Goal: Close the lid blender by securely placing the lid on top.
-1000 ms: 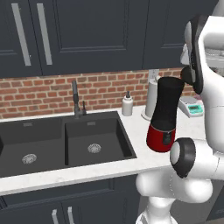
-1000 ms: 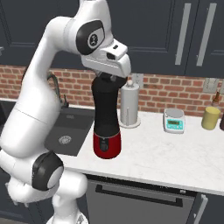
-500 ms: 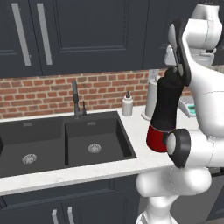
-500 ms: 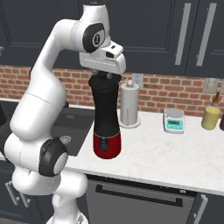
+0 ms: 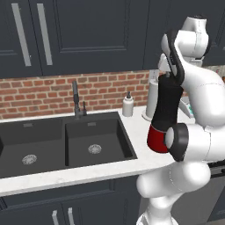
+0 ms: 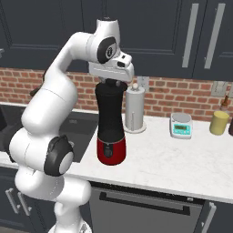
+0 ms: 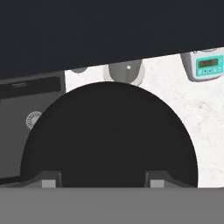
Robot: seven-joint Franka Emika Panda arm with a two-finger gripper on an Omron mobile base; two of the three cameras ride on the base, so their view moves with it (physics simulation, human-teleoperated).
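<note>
Sink (image 6: 79, 132) at nine o'clock, sunk in the white counter (image 6: 182, 159). Blender (image 6: 110, 132) at centre, upright on the counter with its red base down. Gripper (image 6: 112, 83) directly above at twelve o'clock, clenched on the lid (image 7: 109, 131) at the jar's top. Paper-towel roll (image 6: 134, 109) at two o'clock; teal-and-white scale (image 6: 181, 125) at three o'clock.

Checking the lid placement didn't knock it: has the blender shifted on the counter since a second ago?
No. In the right base view the blender stands left of the paper-towel roll, as before.
</note>
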